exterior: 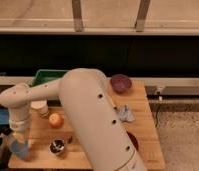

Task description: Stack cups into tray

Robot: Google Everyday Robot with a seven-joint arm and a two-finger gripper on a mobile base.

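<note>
Camera view, single entry, looking down on a wooden table (143, 107) that stands before a dark wall.

Item 1: robot arm (88, 115). Broad white shell filling the foreground; it reaches toward the table's near-left corner, where the wrist turns downward.

Item 2: gripper (19, 138). Points down at a slant from the wrist over the near-left corner. Jaws drawn together, clamped on the rim of the light-blue cup.

Item 3: light-blue cup (20, 150). Translucent plastic, upright, standing on the table at the near-left corner, directly under the gripper and well apart from the tray.

Item 4: white cup (39, 107). Cream-toned, upright on the table, just in front of the tray and beside the arm's wrist section. Free of the gripper.

Item 5: tray (49, 77). Green rectangular bin at the table's far-left end. Its near side is partly covered by the arm, and its contents cannot be made out.

Item 6: orange round object (55, 120). On the table, near the white cup and between it and the metal cup.

Item 7: metal cup (57, 146). Shiny, near the front edge, to the right of the light-blue cup and apart from it.

Item 8: purple bowl (121, 83). At the far edge, right of the arm.

Item 9: pale blue crumpled object (125, 114). Mid-table, just beside the arm's shell.

Item 10: dark red object (133, 140). Near the front right, largely hidden behind the arm.
</note>
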